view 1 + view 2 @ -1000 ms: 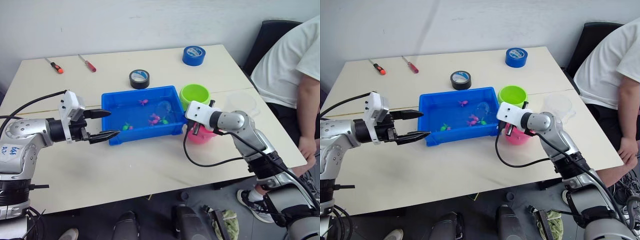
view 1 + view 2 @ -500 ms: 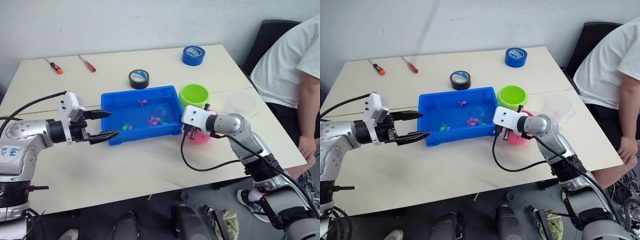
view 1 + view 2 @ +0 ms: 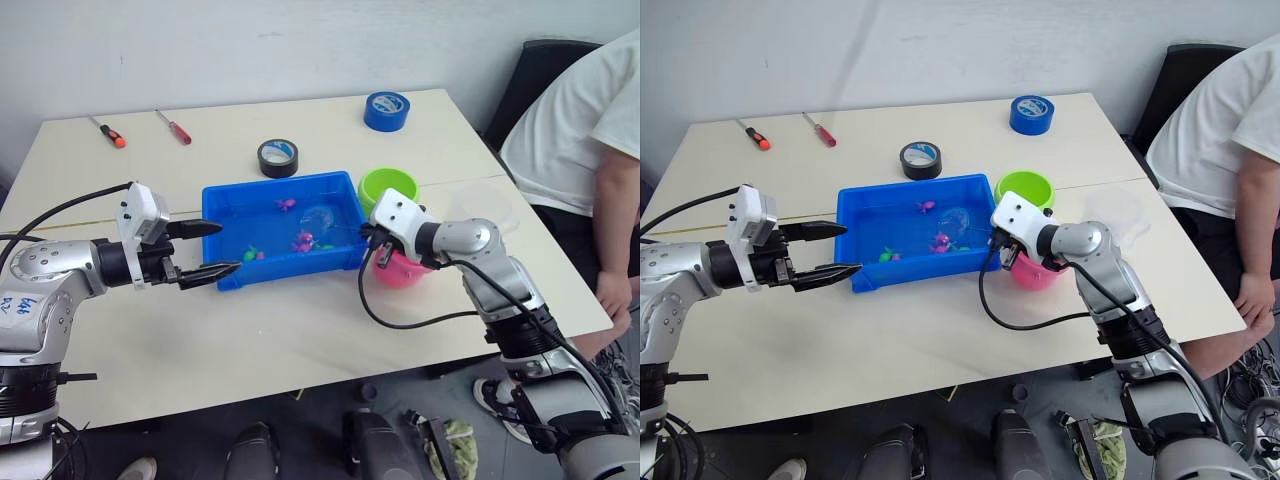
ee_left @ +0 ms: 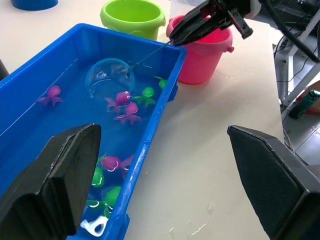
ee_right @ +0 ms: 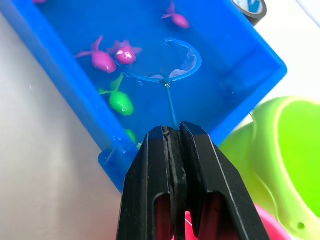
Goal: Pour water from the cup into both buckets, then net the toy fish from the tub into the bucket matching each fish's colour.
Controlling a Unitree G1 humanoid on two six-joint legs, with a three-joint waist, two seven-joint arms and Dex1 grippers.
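The blue tub (image 3: 275, 184) sits mid-table, holding water and several toy fish, such as a pink one (image 3: 302, 240) and a green one (image 3: 252, 254). My right gripper (image 3: 372, 242) is at the tub's right end, shut on the net's thin blue handle. The net hoop (image 5: 162, 60) is tilted in the water beside two pink fish (image 5: 114, 55). Just right of the tub stand the lime green bucket (image 3: 388, 184) and the pink bucket (image 3: 405, 272), the pink one partly hidden by my right wrist. The clear cup (image 3: 487, 205) is further right. My left gripper (image 3: 229, 247) is open at the tub's left end, with nothing between its fingers.
Behind the tub lies a black tape roll (image 3: 277, 157), with a blue tape roll (image 3: 387, 110) at the back right. Two screwdrivers (image 3: 108, 131) (image 3: 174, 127) lie at the back left. A person (image 3: 580, 130) sits at the table's right side.
My right wrist has lifted and shifted slightly left toward the tub's right wall. The net hoop stays in the water. The left arm has not moved.
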